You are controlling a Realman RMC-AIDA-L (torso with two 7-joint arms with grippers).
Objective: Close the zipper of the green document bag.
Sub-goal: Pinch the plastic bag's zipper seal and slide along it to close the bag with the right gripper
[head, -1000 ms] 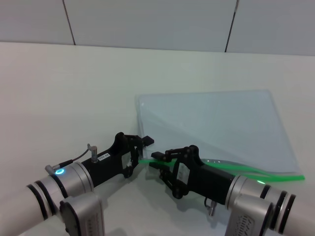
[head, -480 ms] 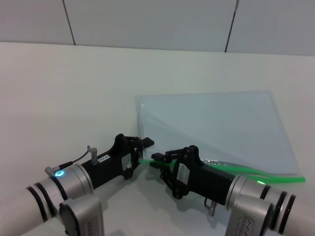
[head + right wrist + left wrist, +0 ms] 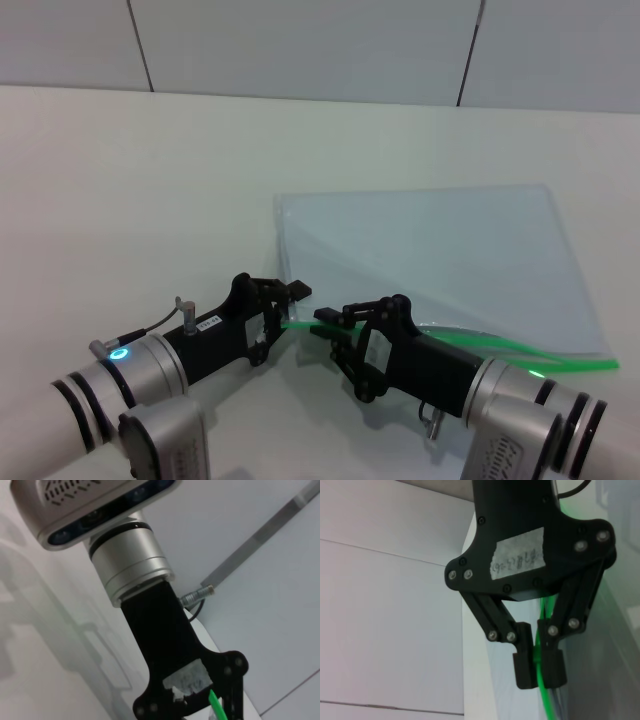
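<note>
The green document bag (image 3: 440, 250) lies flat on the white table (image 3: 150, 180), a pale translucent pouch. Its zipper (image 3: 500, 348) is a bright green strip along the near edge, bowing up a little behind my right gripper. My right gripper (image 3: 328, 320) sits on the strip near its left end. In the left wrist view that right gripper (image 3: 539, 680) is shut on the zipper (image 3: 543, 702), which hides the slider. My left gripper (image 3: 298, 291) is shut on the bag's near-left corner. The right wrist view shows the left arm's wrist (image 3: 130, 570) and a tip of the strip (image 3: 215, 704).
A grey panelled wall (image 3: 300, 40) rises behind the table's far edge. Both forearms reach in from the near edge and almost meet at the bag's near-left corner.
My right gripper has slid a little to the right along the green strip. The left gripper has stayed at the bag's corner.
</note>
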